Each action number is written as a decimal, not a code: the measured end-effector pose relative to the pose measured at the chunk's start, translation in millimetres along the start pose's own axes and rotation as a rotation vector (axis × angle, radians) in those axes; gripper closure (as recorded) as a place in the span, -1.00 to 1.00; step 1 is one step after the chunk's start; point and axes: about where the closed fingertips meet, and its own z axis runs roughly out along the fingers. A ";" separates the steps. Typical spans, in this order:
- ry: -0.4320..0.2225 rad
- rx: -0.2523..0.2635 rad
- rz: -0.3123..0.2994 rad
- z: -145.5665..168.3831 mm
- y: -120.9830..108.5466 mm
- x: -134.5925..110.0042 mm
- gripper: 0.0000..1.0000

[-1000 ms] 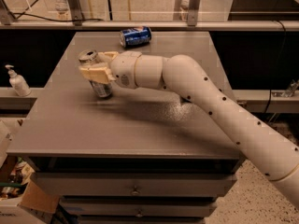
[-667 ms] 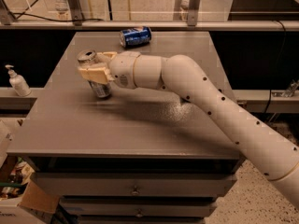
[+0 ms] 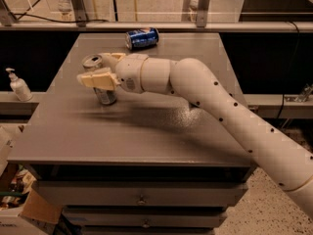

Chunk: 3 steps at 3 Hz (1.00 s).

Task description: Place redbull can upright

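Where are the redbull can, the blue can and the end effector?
redbull can [image 3: 105, 97], camera view, lower body below the front finger.
blue can [image 3: 142, 38], camera view, middle of its side.
end effector [image 3: 93, 67], camera view, midway between fingertips, around the redbull can's top.

Cream-white glossy tubular arm [image 3: 234, 116], small dark screw holes along it, bulbous wrist; gripper [image 3: 93, 67] with flat tan fingers [image 3: 98, 79] clamped round redbull can [image 3: 105, 97].
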 end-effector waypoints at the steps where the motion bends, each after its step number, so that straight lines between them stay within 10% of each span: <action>1: 0.018 -0.033 -0.011 -13.5 4.4 6.0 -0.48; 2: 0.020 -0.055 -0.013 -23.5 6.2 7.6 -0.46; 3: 0.016 -0.071 -0.026 -36.8 8.9 11.6 -0.91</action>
